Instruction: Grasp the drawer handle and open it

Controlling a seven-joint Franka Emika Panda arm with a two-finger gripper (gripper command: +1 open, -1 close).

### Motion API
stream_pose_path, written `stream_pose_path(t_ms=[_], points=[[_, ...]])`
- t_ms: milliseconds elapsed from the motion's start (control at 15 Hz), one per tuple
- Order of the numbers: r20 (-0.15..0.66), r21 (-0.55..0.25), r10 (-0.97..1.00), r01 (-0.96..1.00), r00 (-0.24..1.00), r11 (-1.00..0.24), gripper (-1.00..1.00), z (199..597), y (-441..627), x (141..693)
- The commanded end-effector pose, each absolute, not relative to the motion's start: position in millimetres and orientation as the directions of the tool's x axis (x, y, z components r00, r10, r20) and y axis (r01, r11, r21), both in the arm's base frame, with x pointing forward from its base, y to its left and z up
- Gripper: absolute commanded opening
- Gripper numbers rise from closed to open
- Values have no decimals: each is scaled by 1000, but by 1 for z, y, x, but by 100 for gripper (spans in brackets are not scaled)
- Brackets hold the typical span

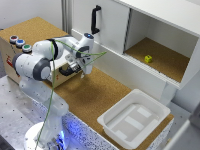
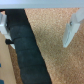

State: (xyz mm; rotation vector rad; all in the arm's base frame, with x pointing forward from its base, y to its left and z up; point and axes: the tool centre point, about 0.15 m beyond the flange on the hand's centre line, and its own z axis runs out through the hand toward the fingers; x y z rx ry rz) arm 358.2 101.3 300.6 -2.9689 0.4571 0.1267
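Fingers (image 2: 71, 31) astride drawer handle (image 2: 25, 50)

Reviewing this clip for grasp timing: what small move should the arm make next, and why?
Probably shift the gripper sideways to centre it on the drawer handle, then close. In the wrist view the fingers stand apart, and the black handle lies near one finger, not midway. In the exterior view the gripper sits at the drawer front, which looks barely open, if at all.
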Motion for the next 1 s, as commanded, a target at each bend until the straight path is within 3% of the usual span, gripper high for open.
stream_pose_path(t_ms=[0,467,667,933], points=[[-94,-175,-228,-241,969,-955,100,326,100,375],[-10,-110,-62,-63,998,-992,100,347,130,372],[47,-90,-26,-22,999,-996,100,373,136,368],[55,-101,-24,-18,998,-995,100,409,141,371]])
